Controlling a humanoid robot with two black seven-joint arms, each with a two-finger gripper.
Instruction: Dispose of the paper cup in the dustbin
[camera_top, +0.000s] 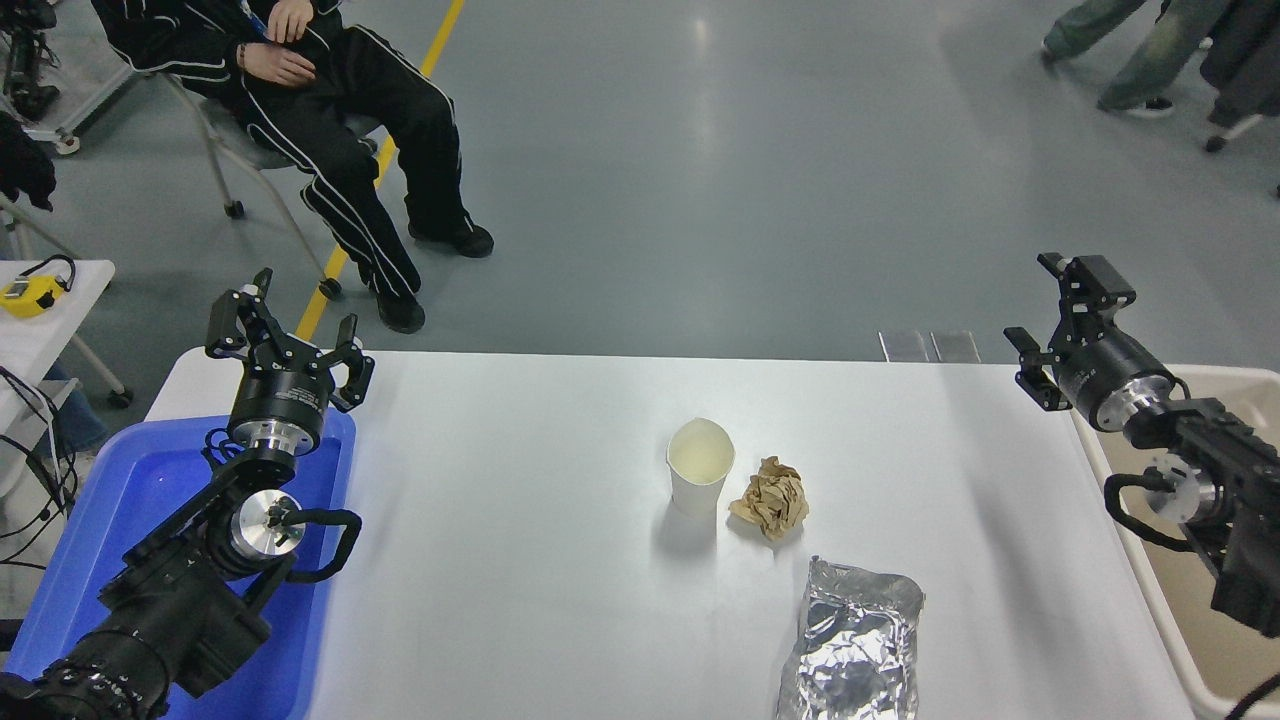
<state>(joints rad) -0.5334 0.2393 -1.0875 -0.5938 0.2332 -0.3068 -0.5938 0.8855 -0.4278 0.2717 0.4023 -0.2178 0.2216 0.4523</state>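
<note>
The paper cup (700, 465) stands upright near the middle of the white table (520, 560), white with a pale cream inside. The beige dustbin (1235, 385) sits off the table's right edge, partly hidden by my right arm. My right gripper (1050, 315) is open and empty, held above the table's far right corner, well to the right of the cup. My left gripper (285, 325) is open and empty, parked at the left over the far end of the blue tray.
A crumpled brown paper ball (772, 497) lies just right of the cup. A silver foil bag (852, 645) lies at the front of the table. A blue tray (130, 500) sits under the left arm. A person sits on a chair (330, 120) beyond the table's far left.
</note>
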